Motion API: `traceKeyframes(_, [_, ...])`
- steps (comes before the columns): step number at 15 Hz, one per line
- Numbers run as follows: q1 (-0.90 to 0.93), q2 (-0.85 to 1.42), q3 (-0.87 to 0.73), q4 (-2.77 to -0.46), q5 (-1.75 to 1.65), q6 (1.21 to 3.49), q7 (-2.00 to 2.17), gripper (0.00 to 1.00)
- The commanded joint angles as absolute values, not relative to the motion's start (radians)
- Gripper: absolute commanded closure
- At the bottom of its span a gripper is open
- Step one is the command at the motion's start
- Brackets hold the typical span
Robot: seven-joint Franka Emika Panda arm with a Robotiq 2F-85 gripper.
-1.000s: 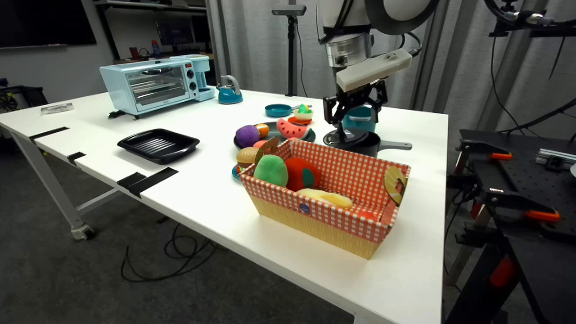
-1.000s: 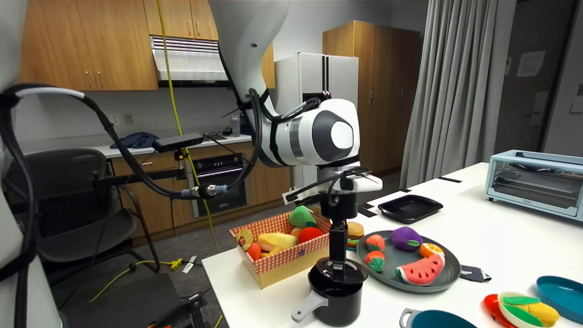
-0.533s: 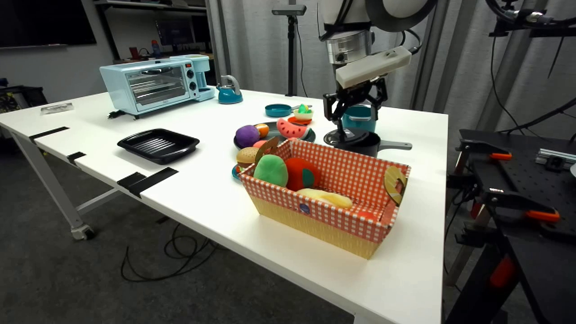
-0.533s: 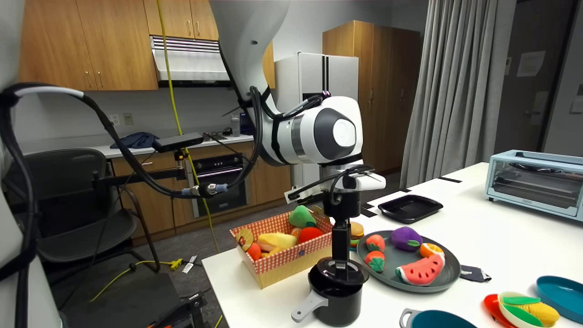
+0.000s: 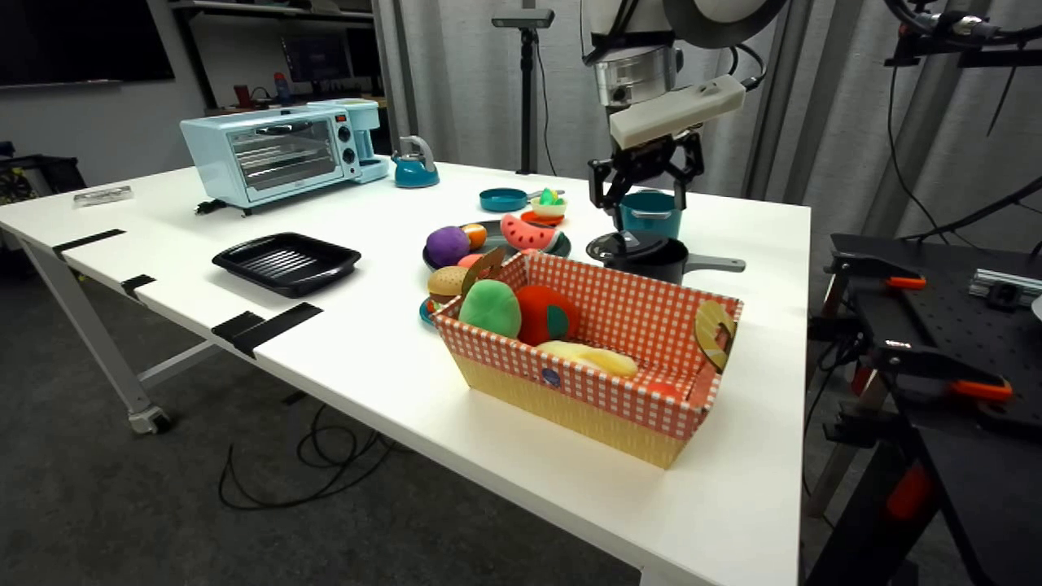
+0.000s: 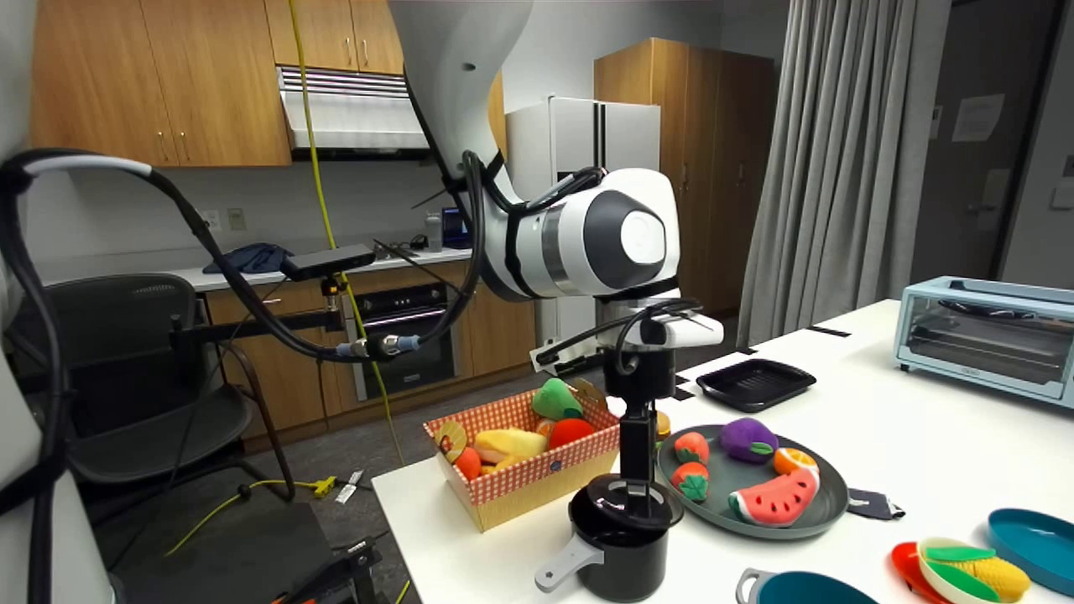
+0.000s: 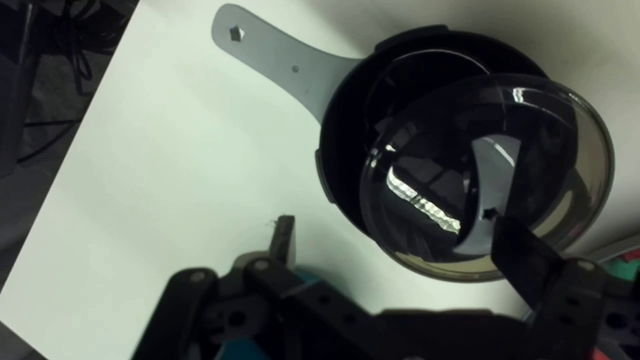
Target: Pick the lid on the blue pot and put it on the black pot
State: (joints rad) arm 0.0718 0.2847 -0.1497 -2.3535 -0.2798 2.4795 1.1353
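Observation:
The dark, see-through lid (image 7: 450,125) with a grey handle (image 7: 495,165) rests off-centre on the black pot (image 7: 345,145). It covers part of the opening and overhangs the rim on one side. Both exterior views show the lid (image 5: 639,242) (image 6: 606,497) on the black pot (image 5: 663,268) (image 6: 625,566), slightly tilted. My gripper (image 7: 395,224) is open. In the wrist view one fingertip overlaps the end of the lid's handle; I cannot tell whether it touches. The other finger (image 7: 284,237) stands apart, over the table. The blue pot (image 5: 651,216) stands behind the black pot, partly hidden by the gripper.
The red checkered basket (image 5: 570,407) with toy food stands close to the black pot. A grey pan (image 6: 805,527) with toy fruit lies on its other side. The blue pot's rim (image 6: 805,587) is near. The pot's grey handle (image 7: 280,55) points toward the table edge.
My gripper has risen slightly, and in an exterior view it has shifted a little to the right. It stays open. The lid has stayed nearly in place on the black pot.

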Motion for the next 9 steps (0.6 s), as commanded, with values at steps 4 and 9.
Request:
traceKeyframes(4, [0.058, 0.191, -0.149, -2.4, -0.26, 2.437, 1.116, 0.0])
traceKeyframes(9, [0.034, 0.114, -0.13, -2.411, -0.222, 2.365, 1.059, 0.0])
